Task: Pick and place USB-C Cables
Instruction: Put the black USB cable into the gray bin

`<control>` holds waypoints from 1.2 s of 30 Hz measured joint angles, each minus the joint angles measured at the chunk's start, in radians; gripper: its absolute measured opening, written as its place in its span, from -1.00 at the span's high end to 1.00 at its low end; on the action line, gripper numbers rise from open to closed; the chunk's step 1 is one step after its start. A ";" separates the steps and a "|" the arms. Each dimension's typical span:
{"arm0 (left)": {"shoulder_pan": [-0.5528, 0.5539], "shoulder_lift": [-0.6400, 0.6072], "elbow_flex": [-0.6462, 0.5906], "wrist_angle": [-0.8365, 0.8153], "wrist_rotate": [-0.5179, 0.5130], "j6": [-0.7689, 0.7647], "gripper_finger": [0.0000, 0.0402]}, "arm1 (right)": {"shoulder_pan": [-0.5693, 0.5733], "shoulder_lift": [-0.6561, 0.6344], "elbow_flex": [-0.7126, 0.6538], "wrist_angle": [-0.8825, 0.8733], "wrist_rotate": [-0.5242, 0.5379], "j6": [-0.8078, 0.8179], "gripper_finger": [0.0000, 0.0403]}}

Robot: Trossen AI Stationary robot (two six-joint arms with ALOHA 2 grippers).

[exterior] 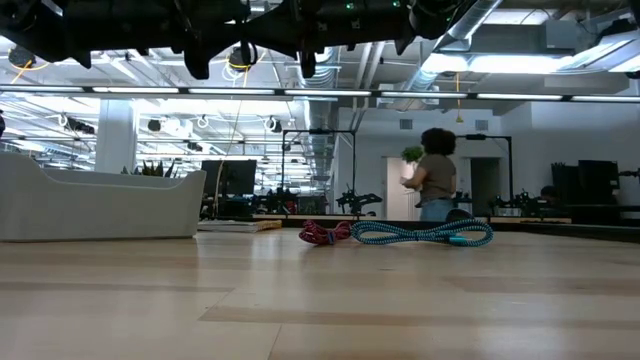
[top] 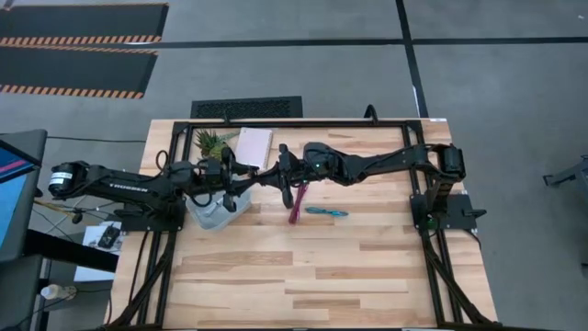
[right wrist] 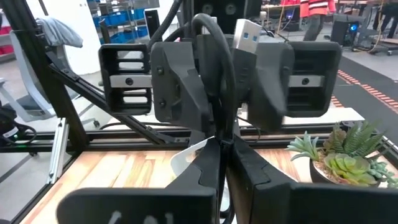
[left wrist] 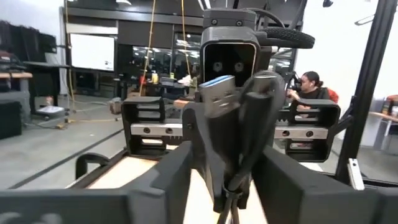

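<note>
My two grippers meet above the table's far left, over the pale tray (top: 213, 216), with the black cable bundle (top: 258, 176) between them. My left gripper (top: 243, 176) and my right gripper (top: 274, 175) face each other, both level, the right shut on that bundle (left wrist: 239, 118) and the left still closing around it. Its blue-tongued plug (right wrist: 247, 36) sticks up. The magenta cable (top: 295, 204) and the teal cable (top: 327, 212) lie flat on the table right of the tray; they also show in the low view, magenta (exterior: 325, 233) and teal (exterior: 420, 233). The white cable does not show. My left gripper has the black bundle's thick looped part (left wrist: 249, 134) between its two fingers (right wrist: 180, 87), coming level from the table's left. The bundle stands upright, plug end up, clear of the table. My right gripper pinches the bundle's thin lower end (right wrist: 219, 146) between its two fingers (right wrist: 249, 171), coming level from the table's right. The loop and plug rise above the fingers, lifted clear.
A white notebook (top: 254, 147) and a small potted plant (top: 209, 142) sit at the far edge behind the grippers. A black frame (top: 303, 122) rims the table. Bare wood lies toward the near edge. A person (exterior: 434, 172) stands in the room beyond.
</note>
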 joint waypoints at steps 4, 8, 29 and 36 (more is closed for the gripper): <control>0.000 0.000 0.000 0.007 0.005 0.023 0.64 | 0.000 0.000 0.000 0.001 0.002 0.000 0.85; 0.000 0.000 0.000 0.005 0.014 0.026 0.93 | 0.000 0.000 0.000 -0.004 0.003 0.003 0.81; 0.000 -0.108 0.000 -0.206 -0.108 -0.057 0.99 | -0.036 -0.188 0.000 -0.370 0.050 -0.035 -0.23; -0.001 -0.236 0.000 -0.593 -0.171 -0.248 1.00 | -0.062 -0.320 0.000 -0.634 0.117 -0.038 -0.21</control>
